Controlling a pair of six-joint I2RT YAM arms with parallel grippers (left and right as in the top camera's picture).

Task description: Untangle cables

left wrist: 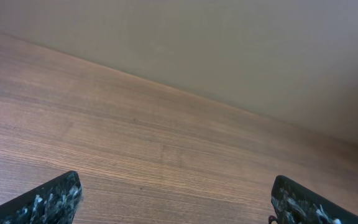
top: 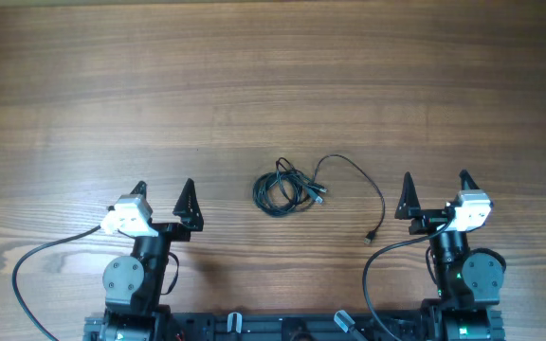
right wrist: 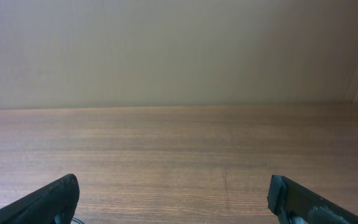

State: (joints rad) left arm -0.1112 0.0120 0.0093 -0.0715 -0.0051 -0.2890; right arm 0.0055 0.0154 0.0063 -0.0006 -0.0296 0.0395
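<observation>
Centrally, cables (top: 285, 186) coiled; loose tail arcs right, plug toward near edge

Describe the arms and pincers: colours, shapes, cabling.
Both arms are black with grey round joint housings. The left pincer and right pincer each have two black, pointed triangular fingers. A white camera sits on each wrist, trailing a thick black cord back to the base.

Left gripper (top: 164, 189): jaws spread wide, nothing between them. Right gripper (top: 436, 182): likewise wide apart and empty. Both drawn back, aimed straight ahead.
</observation>
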